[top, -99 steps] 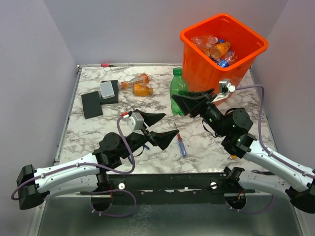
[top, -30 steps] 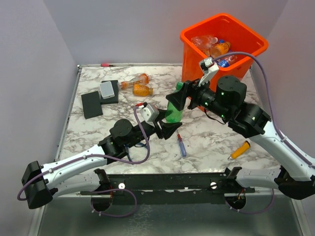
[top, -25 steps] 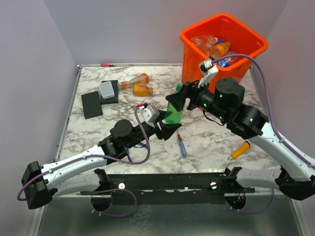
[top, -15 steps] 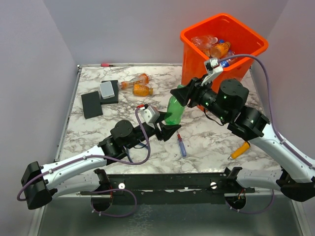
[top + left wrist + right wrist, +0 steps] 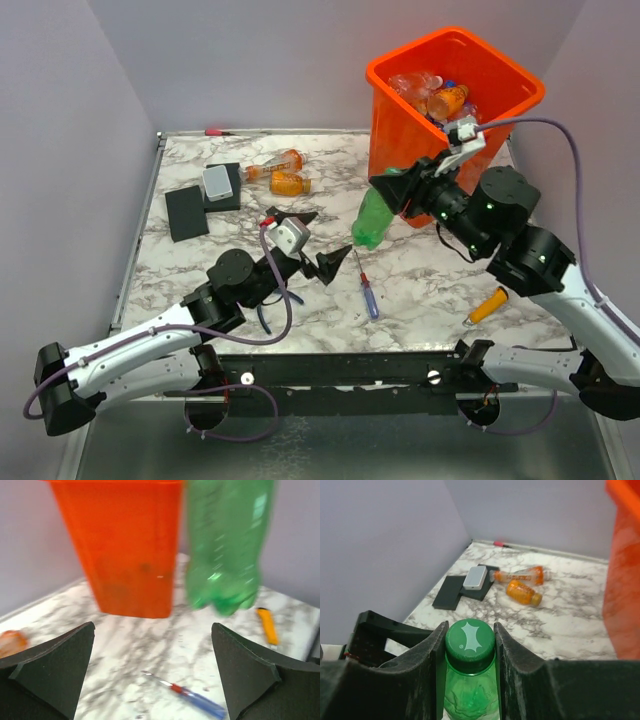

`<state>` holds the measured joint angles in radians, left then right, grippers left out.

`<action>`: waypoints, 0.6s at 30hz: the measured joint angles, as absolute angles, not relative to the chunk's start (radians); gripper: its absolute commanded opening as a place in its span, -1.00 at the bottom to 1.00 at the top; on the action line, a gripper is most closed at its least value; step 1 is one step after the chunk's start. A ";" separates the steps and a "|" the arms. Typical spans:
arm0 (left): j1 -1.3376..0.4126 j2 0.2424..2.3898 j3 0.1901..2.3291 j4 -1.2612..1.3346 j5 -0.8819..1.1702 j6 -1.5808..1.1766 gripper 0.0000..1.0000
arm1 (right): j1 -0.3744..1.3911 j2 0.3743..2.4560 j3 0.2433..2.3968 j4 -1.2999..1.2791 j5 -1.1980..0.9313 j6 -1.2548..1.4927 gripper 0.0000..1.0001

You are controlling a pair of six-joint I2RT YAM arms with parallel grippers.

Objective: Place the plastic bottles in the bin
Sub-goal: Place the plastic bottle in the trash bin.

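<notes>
left fingers (image 5: 55, 655): let go, spread wide | right fingers (image 5: 515, 660): clamped on green bottle (image 5: 370, 225), lifted it

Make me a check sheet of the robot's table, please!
Surface: marble table, no spills seen.
Job's things: green bottle in the air beside the bin; two orange bottles lying on the table; more bottles in the bin.
Clutter: screwdriver, orange tool, black pads, grey box, red pen.
Claws: right claw shut on the green bottle's cap; left claw open, empty.
Cables: purple cable on each arm.
Surroundings: plain walls; nothing else seen.
</notes>
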<state>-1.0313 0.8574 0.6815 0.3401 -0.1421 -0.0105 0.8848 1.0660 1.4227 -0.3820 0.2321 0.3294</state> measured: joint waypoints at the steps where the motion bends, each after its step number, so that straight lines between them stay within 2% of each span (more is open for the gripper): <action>1: -1.032 0.843 0.685 0.322 -0.181 0.036 0.98 | 0.885 1.052 1.434 -0.395 0.252 0.308 -1.00; 10: -1.028 0.786 0.630 0.355 -0.632 0.329 0.98 | 0.885 0.971 1.600 -0.384 0.476 0.046 -0.99; 14: -1.022 0.779 0.532 0.358 -0.722 0.353 0.98 | 0.885 0.978 1.634 -0.324 0.599 -0.091 -0.99; 18: -1.010 0.777 0.522 0.352 -0.765 0.334 0.98 | 0.885 1.075 1.719 -0.245 0.693 -0.207 -1.00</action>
